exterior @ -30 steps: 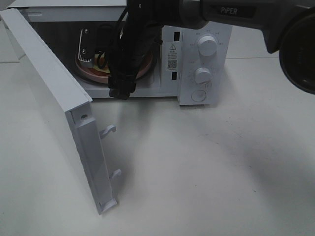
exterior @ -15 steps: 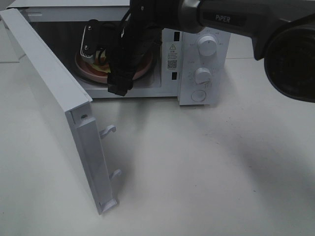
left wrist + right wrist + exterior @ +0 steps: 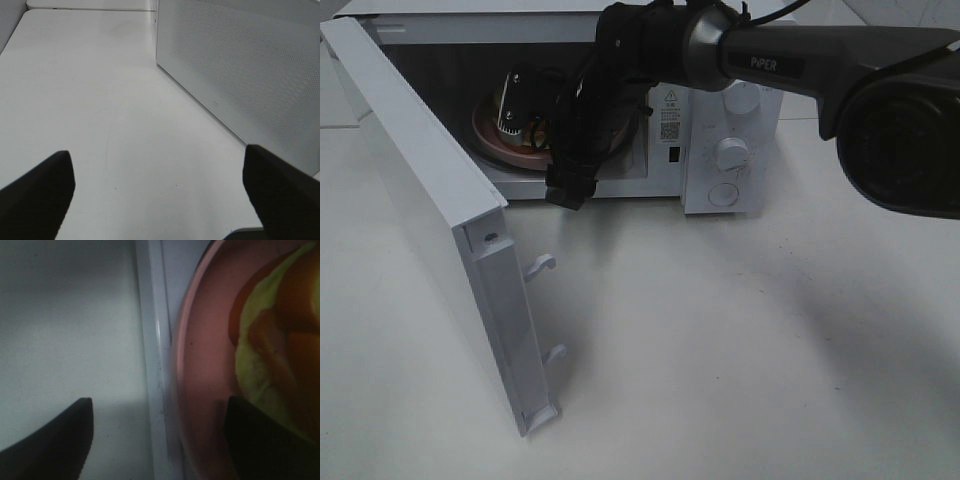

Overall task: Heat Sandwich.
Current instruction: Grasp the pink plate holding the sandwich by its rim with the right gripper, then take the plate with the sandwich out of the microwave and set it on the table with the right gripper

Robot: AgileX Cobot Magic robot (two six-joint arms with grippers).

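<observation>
Table [image 3: 740, 350] is white, with the white microwave [image 3: 705, 190] at the far end and its door [image 3: 430, 200] swung wide open toward the camera. The right arm [image 3: 790, 65] reaches across from the right into the cavity mouth. The left arm isn't visible in the overhead view. Pink plate [image 3: 200, 365] sits inside the cavity, directly under the right gripper [image 3: 157, 440]. Jaws are spread, nothing pinched. One finger [image 3: 265, 440] hangs over the plate's rim side and the other finger [image 3: 50, 435] is over plain white surface outside the plate. A white ridge [image 3: 150, 340] runs between them. The sandwich [image 3: 270, 340] is on the plate, just past the plate-side finger, with pale yellow-green filling and brown crust showing. Can't tell if that finger touches it. The left gripper [image 3: 157, 200] is also spread wide and empty, over bare table. A perforated white panel [image 3: 240, 75] stands ahead of it, off to one side. On the control panel, the lower knob [image 3: 731, 153] and round button [image 3: 723, 194] are clear of the arm.
</observation>
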